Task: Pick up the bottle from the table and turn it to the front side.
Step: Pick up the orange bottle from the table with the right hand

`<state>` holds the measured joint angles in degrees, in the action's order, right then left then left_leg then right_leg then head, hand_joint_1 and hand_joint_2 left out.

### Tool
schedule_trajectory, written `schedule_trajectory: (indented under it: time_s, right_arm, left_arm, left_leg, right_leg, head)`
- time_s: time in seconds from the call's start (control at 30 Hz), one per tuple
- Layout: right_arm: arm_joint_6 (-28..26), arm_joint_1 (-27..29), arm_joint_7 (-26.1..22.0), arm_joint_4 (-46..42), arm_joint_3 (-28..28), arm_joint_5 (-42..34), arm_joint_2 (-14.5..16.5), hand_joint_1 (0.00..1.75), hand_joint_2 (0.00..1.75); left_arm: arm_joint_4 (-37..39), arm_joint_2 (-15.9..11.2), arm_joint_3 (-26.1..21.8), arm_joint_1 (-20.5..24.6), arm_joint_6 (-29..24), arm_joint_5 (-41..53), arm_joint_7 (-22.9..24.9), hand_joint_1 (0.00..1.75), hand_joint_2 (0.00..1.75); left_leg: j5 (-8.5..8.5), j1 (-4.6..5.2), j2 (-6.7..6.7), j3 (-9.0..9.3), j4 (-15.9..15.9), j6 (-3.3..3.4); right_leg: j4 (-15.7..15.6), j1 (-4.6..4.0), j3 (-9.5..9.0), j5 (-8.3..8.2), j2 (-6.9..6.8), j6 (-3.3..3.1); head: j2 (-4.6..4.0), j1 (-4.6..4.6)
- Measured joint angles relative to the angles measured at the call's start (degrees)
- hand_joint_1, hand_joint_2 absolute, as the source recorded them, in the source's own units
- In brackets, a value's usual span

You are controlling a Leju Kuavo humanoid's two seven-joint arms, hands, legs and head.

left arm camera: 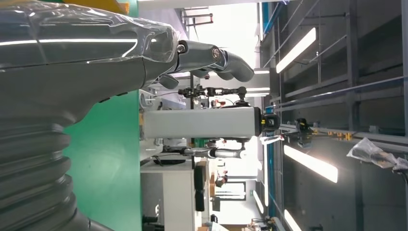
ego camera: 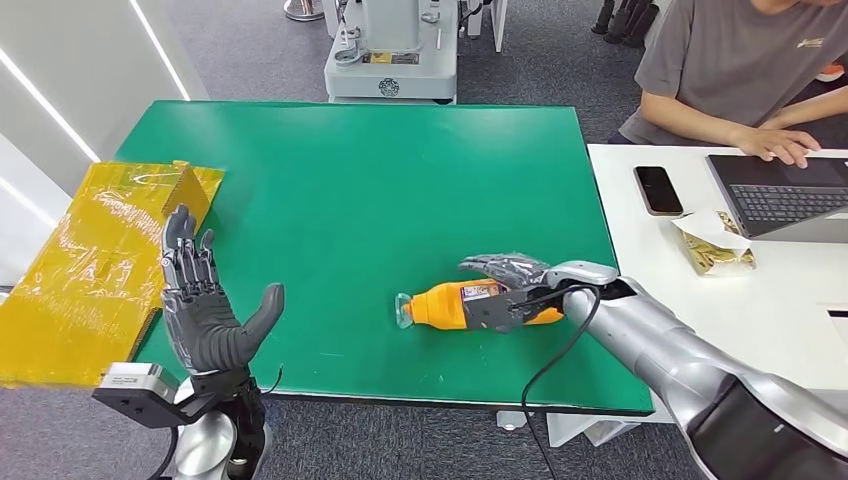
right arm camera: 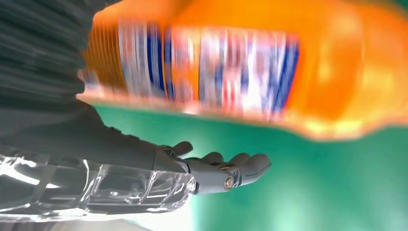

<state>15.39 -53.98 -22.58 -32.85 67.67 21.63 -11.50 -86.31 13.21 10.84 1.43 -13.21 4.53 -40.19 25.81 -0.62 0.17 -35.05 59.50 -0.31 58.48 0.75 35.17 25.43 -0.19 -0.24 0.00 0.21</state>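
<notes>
An orange bottle [ego camera: 445, 305] with a clear cap and a blue-and-white label lies on its side near the front edge of the green table [ego camera: 380, 170], cap pointing left. My right hand [ego camera: 505, 290] reaches over its base end, fingers stretched along its far side and the wrist camera in front of the label. Close up, the bottle [right arm camera: 269, 62] is blurred, and a strip of green table shows between it and the right hand's [right arm camera: 144, 163] extended fingers. My left hand [ego camera: 205, 310] is raised at the table's front left edge, fingers spread and empty; its fingers [left arm camera: 211, 55] point up into the room.
A yellow, tape-covered piece of cardboard lies over the table's left edge. To the right stands a white desk [ego camera: 700, 310] with a phone [ego camera: 658, 189], a laptop [ego camera: 775, 195] and a snack packet [ego camera: 715, 245]; a person [ego camera: 740, 70] sits there typing. A machine base [ego camera: 392, 55] stands beyond the table.
</notes>
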Motion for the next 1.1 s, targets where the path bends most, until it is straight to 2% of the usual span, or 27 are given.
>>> schedule_trajectory:
  time_s: [0.33, 0.63, 0.9, 1.03, 1.1]
  right_arm:
    - [-4.3, 2.78, 0.99, -2.12, 0.84, 5.19, -2.11, 0.0, 1.75]
    - [-5.39, 3.98, 1.86, -3.91, 0.7, 6.12, -3.57, 0.0, 1.75]
    - [-5.95, 4.42, 4.37, -4.75, -0.44, 10.11, -4.85, 0.01, 1.75]
    - [-5.8, 4.38, 5.86, -4.87, -1.41, 11.52, -5.55, 1.75, 1.75]
    - [-5.73, 4.34, 6.19, -4.88, -1.91, 11.87, -5.8, 1.75, 1.75]
  left_arm:
    - [0.44, 0.13, 0.14, -0.01, 0.61, 0.85, 0.0, 0.0, 1.75]
    - [0.99, 0.17, 0.17, 0.07, 1.35, 0.8, 0.0, 0.0, 1.75]
    - [1.11, 0.15, 0.17, 0.09, 1.19, 0.64, 0.0, 0.0, 1.75]
    - [1.11, 0.19, 0.17, 0.02, 1.2, 0.78, 0.0, 0.0, 1.75]
    - [1.11, 0.22, 0.17, -0.04, 1.25, 0.95, 0.0, 0.0, 1.75]
  left_leg:
    - [0.01, 0.0, 0.03, 0.04, 0.0, 0.0]
    - [0.0, 0.0, 0.03, 0.1, 0.01, 0.0]
    - [0.0, 0.0, 0.02, 0.08, 0.04, 0.01]
    - [0.0, 0.0, 0.02, 0.07, 0.04, 0.01]
    - [0.0, 0.0, 0.02, 0.06, 0.04, 0.01]
  right_leg:
    - [-0.01, 0.0, 0.0, 0.0, 0.05, 0.0]
    - [-0.02, 0.0, -0.07, 0.0, 0.05, 0.0]
    - [-0.02, 0.0, -0.1, -0.03, 0.03, 0.04]
    - [-0.02, 0.0, -0.1, -0.04, 0.04, 0.06]
    - [-0.01, 0.0, -0.1, -0.04, 0.03, 0.06]
  head:
    - [0.0, -0.01]
    - [0.0, -0.01]
    - [0.0, -0.01]
    - [0.0, -0.01]
    - [0.0, -0.01]
